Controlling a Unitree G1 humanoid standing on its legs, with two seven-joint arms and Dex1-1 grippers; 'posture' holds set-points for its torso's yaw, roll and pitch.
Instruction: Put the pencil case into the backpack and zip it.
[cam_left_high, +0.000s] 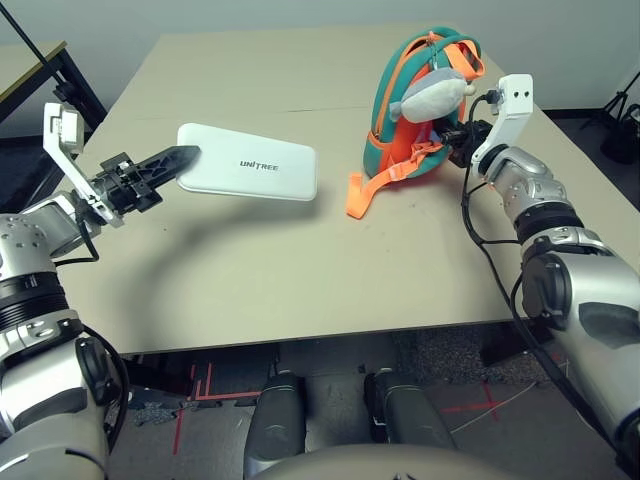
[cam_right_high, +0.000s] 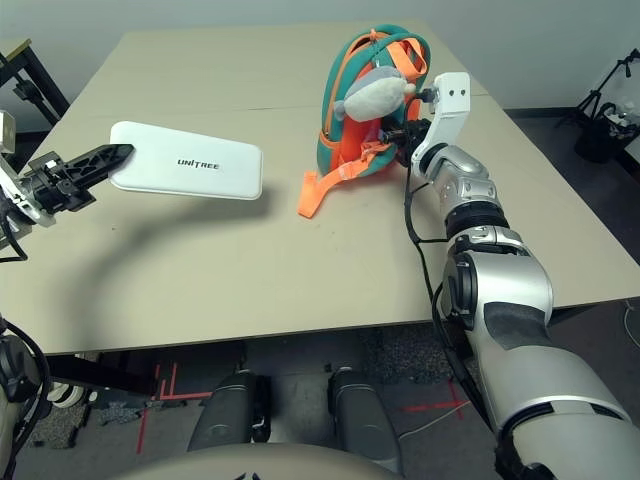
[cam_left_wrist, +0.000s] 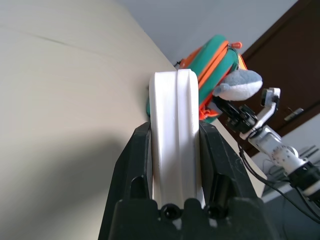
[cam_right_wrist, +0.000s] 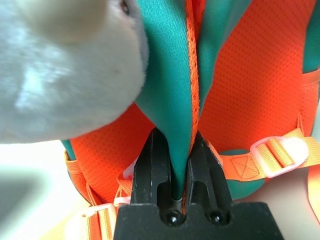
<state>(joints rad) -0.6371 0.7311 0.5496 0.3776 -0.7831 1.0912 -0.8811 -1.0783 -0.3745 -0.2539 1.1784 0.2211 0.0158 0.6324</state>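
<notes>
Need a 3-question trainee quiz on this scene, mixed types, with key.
1. True or false: the left tool holds the pencil case raised off the table.
2. Multiple choice: what is the right tool closed on?
a) the plush toy
b) a teal strap with orange edging
c) the pencil case
3. Fill in: the dark lettering on the pencil case reads ____.

Key: 1 true; 2 b; 3 UNITREE.
</notes>
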